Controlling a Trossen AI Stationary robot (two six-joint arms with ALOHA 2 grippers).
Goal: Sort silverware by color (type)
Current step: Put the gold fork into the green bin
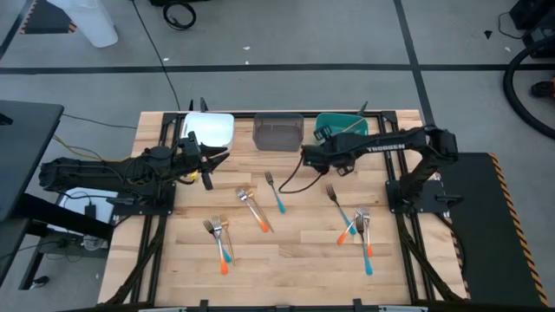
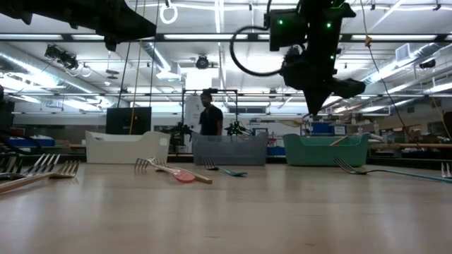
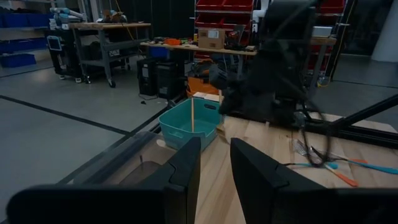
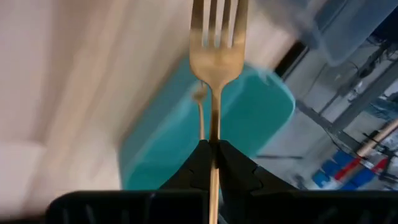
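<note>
I saw R gripper (image 4: 213, 152) pinching gold fork (image 4: 216, 59) over teal bin (image 4: 261, 118), beside grey bin (image 1: 277, 131); L gripper (image 3: 216, 163) part-spread, empty.

Both arms are matte black and chunky. The right arm (image 1: 395, 147) has white lettering on its link, a looping black cable, and green LEDs.

White bin (image 1: 211, 129), grey bin (image 1: 277, 132), teal bin (image 1: 334, 126) along table edge
</note>
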